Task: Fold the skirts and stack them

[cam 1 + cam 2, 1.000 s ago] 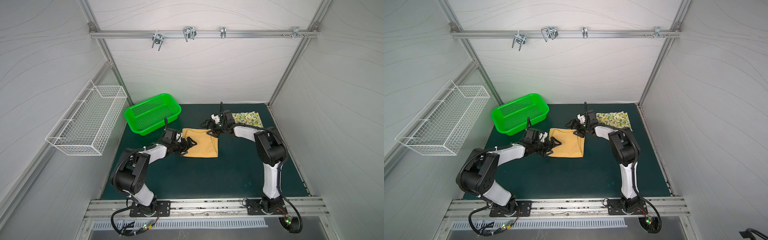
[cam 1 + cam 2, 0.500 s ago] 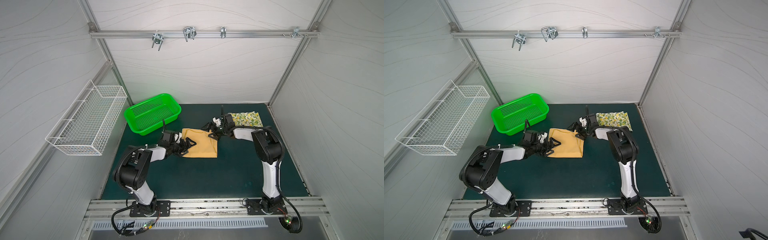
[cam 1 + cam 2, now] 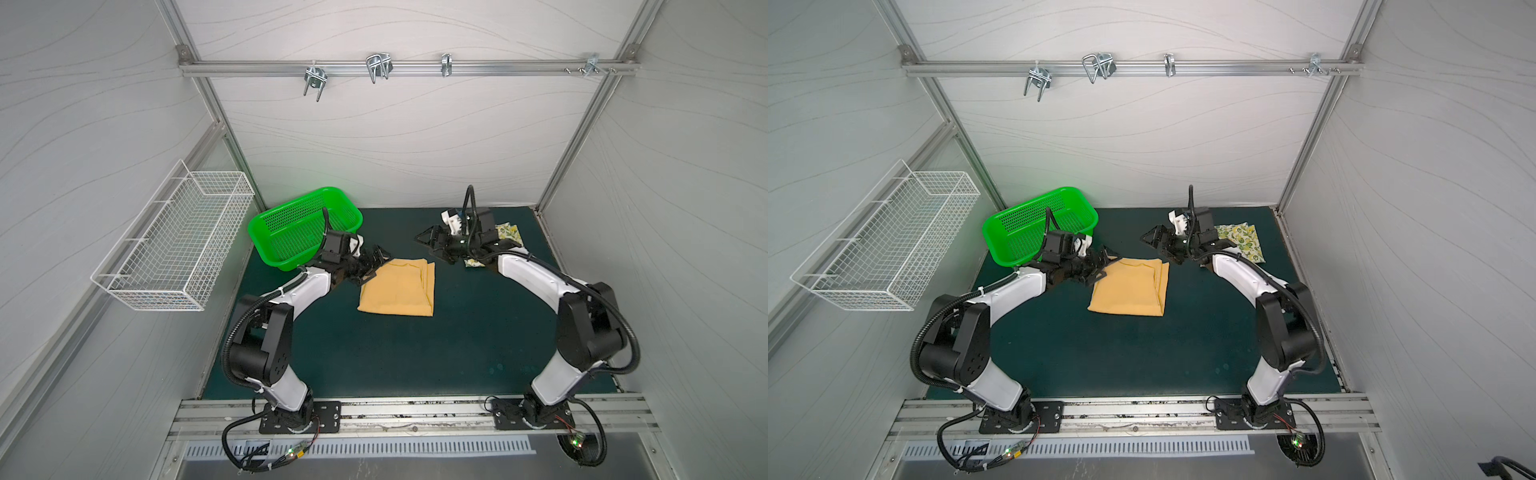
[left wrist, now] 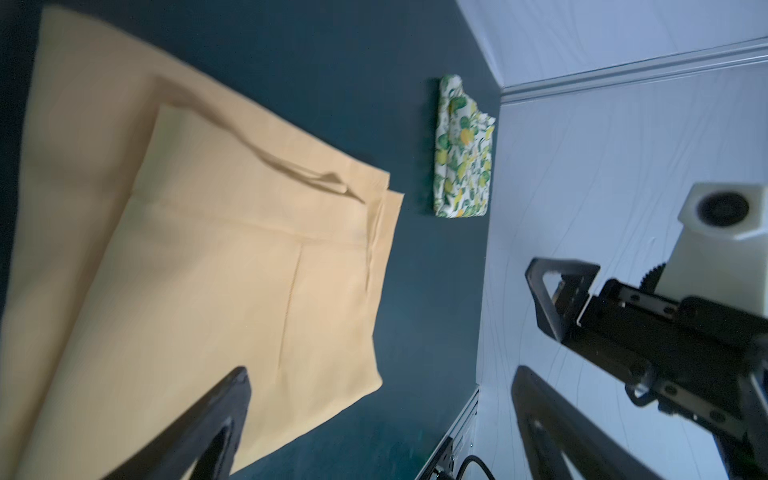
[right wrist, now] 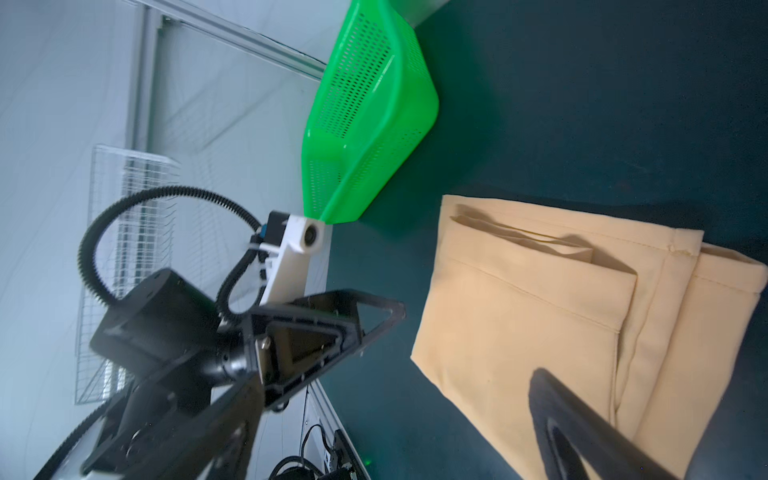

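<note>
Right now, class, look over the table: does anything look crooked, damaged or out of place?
Nothing looks spilled or torn. The yellow skirt is folded unevenly: its layers step out along one edge. The lemon-print skirt lies apart near the far corner, not stacked on it.

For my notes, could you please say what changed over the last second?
Both open hands backed off the mustard skirt: the left hand toward the green basket, the right hand toward the lemon-print skirt. Nothing grasped. Both skirts and the basket stayed put.
</note>
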Motion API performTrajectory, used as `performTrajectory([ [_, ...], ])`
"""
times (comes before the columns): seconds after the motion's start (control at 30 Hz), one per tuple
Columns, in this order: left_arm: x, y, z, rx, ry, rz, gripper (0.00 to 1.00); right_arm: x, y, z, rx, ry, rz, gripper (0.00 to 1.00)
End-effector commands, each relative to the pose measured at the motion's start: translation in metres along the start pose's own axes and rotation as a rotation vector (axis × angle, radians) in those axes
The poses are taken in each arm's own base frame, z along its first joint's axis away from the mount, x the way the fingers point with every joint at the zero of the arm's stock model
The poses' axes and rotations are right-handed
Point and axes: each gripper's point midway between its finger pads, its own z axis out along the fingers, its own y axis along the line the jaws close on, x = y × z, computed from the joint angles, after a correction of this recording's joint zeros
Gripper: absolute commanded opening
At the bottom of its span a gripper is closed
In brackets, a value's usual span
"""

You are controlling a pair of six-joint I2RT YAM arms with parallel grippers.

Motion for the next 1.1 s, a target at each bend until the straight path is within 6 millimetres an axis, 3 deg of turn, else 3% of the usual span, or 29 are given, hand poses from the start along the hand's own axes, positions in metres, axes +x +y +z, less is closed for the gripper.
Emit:
performTrajectory([
  [0.0, -0.015, -0.004, 0.005, -0.012, -0.010, -0.008, 0.98, 0.023, -0.020, -0.020, 0.117, 0.021, -0.007, 0.99],
  [0.23, -0.028, 0.001, 0.033, 0.023, 0.026, -0.032, 0.99, 0.044, -0.022, -0.050, 0.176, -0.002, -0.058, 0.99],
  [0.5, -0.047, 0.013, 0.064, 0.034, 0.034, -0.062, 0.99, 0.068, -0.043, -0.054, 0.208, 0.028, -0.046, 0.99],
  [0.73, -0.056, 0.046, 0.093, 0.001, 0.057, -0.106, 0.99, 0.081, -0.057, -0.049, 0.220, 0.059, -0.019, 0.99],
  [1.07, -0.037, 0.093, 0.112, -0.065, 0.092, -0.136, 0.99, 0.094, -0.070, -0.044, 0.232, 0.084, 0.008, 0.99],
])
